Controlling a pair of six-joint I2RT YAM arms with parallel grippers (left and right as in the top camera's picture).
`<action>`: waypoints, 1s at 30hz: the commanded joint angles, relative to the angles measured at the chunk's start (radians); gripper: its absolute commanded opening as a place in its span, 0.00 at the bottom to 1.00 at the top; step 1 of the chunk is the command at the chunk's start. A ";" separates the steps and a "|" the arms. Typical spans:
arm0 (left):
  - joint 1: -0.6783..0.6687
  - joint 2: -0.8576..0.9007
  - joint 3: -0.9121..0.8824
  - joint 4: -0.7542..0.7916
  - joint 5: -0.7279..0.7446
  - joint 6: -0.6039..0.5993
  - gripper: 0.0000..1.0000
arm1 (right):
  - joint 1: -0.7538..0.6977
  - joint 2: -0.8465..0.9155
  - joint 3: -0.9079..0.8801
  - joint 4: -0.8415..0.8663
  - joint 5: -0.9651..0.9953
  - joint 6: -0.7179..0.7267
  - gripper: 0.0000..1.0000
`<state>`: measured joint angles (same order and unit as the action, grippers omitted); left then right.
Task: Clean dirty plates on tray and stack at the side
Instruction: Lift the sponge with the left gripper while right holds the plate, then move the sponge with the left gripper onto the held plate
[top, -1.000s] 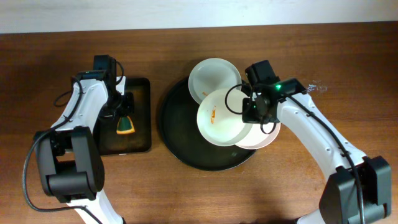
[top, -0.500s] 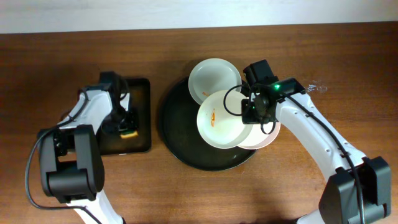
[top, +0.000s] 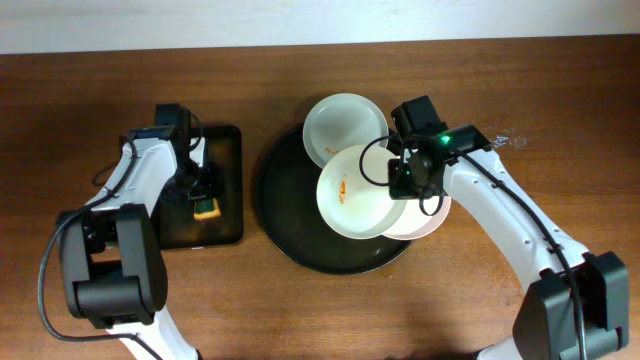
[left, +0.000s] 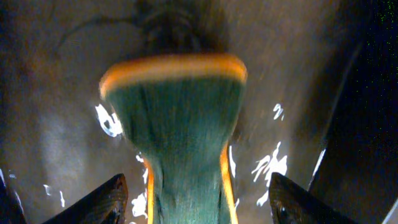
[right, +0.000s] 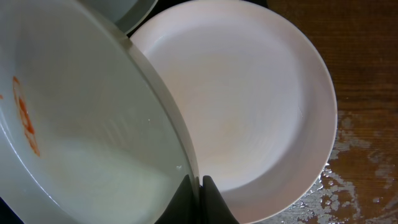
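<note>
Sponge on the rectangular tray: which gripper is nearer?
Left. The left gripper straddles the sponge; the right gripper is across the table, pinching the smeared plate by its rim.

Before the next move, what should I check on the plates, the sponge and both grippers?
1. Right gripper clamped on the smeared plate rim: ok.
2. Left gripper closed on the sponge: not ok, fingers stand open either side of it.
3. Smeared plate wiped: not ok, orange marks show.
4. Plate underneath looks clean: ok.
5. Top plate clean: not ok, a small orange mark shows.
</note>
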<state>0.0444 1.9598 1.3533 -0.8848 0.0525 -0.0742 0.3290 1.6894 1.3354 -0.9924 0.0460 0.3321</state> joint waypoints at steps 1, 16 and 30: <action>-0.003 0.009 -0.044 0.085 -0.008 0.000 0.70 | 0.008 -0.023 0.016 -0.003 0.011 -0.003 0.04; 0.006 -0.096 0.222 -0.205 -0.006 0.000 0.00 | 0.008 -0.023 0.164 -0.116 0.012 -0.064 0.04; 0.022 -0.115 0.166 -0.220 0.128 0.042 0.00 | 0.011 -0.021 0.163 -0.153 0.011 -0.063 0.04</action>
<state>0.0582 1.8713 1.5253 -1.1072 0.0940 -0.0677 0.3290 1.6848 1.4792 -1.1446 0.0456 0.2760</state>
